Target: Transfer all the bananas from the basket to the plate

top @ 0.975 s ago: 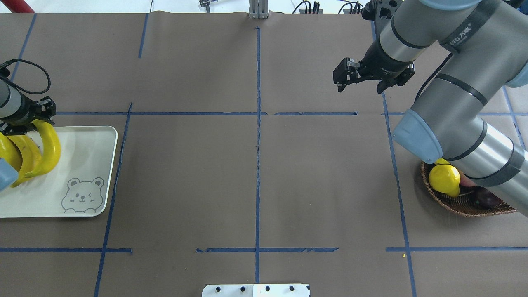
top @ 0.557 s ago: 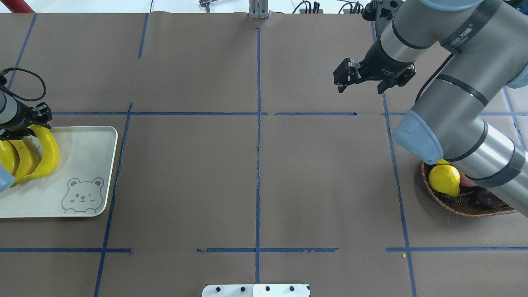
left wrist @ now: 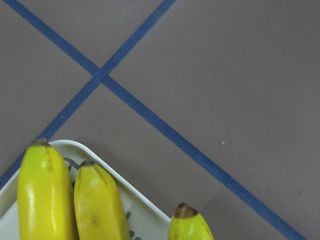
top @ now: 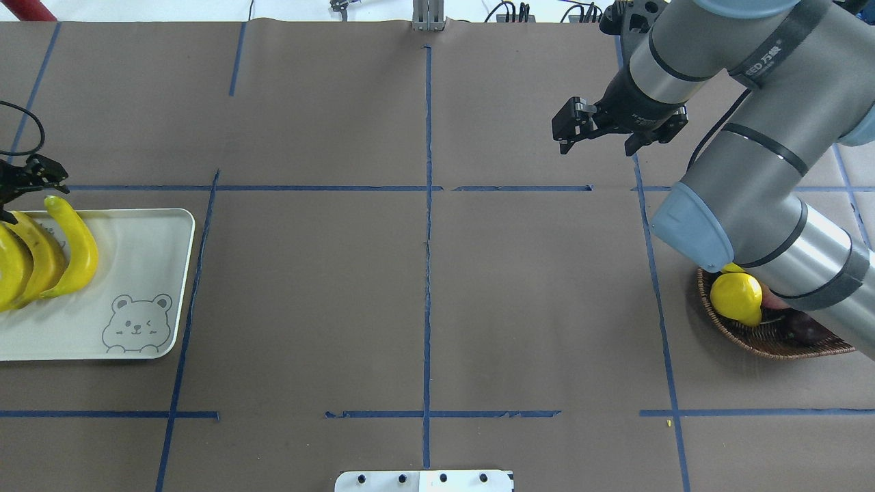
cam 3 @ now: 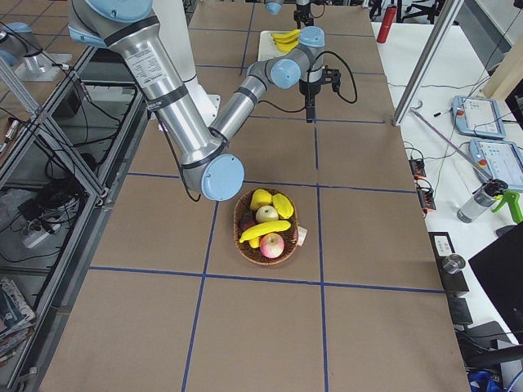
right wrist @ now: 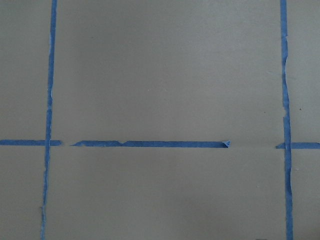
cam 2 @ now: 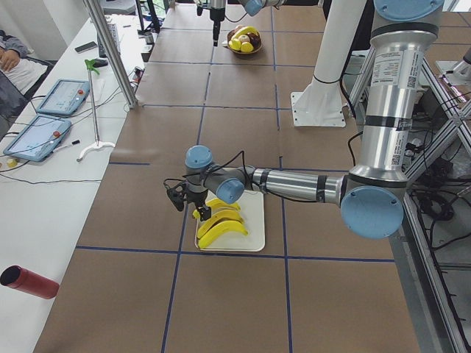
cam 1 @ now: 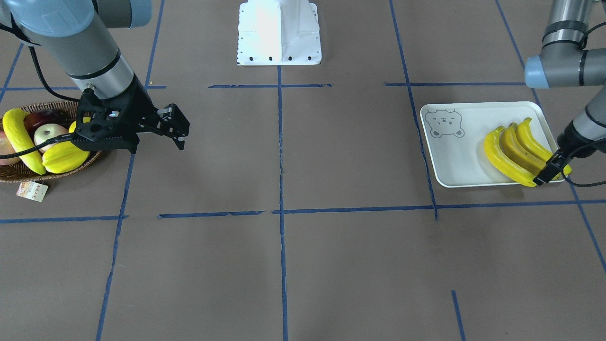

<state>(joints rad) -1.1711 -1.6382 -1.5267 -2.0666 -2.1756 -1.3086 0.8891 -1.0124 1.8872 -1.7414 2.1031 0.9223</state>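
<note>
Three bananas [top: 78, 246] lie side by side on the pale plate [top: 137, 273], at its end away from the bear face; they also show in the front view [cam 1: 504, 163] and the left wrist view [left wrist: 100, 205]. My left gripper [top: 31, 179] is open and empty, just beyond the plate's far edge by the banana tips. A fourth banana [cam 1: 19, 137] lies in the wicker basket [cam 1: 47, 175]. My right gripper [top: 595, 140] is open and empty, hovering over bare table, apart from the basket.
The basket also holds a starfruit [cam 1: 64, 158], a pale apple [cam 1: 47, 132] and dark red fruit. A paper tag [cam 1: 32, 191] lies beside it. My right arm's forearm passes over the basket in the overhead view. Blue tape lines cross the brown table.
My left gripper let go of the banana and drew back past the plate's far edge. That banana now lies on the plate beside the other two. The right arm has barely moved.
</note>
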